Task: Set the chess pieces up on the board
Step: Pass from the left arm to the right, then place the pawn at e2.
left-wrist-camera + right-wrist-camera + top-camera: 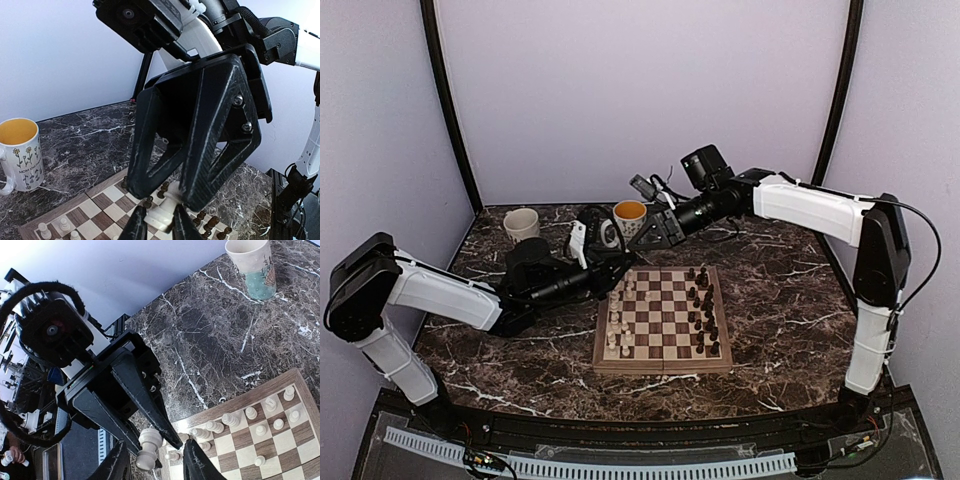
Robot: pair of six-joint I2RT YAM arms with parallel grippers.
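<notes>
The board [660, 365] lies mid-table, with white chess pieces [619, 322] along its left side and dark pieces [704, 310] along its right. Above its far left corner the two grippers meet. My left gripper [157, 227] is shut on a white chess piece [167, 212], clamped low near its base and lying tilted. My right gripper [157, 465] hangs open around that same piece [149, 447], one finger [207, 175] against the piece's head. In the top view the left gripper [610, 268] and right gripper [640, 243] hide the piece.
A cream mug [522, 225] and a yellow-lined flowered mug [630, 215] stand behind the board; the flowered mug [20, 150] is right behind the grippers. Several white pieces [260, 420] stand close under the fingers. Dark marble table [780, 300] surrounds the board.
</notes>
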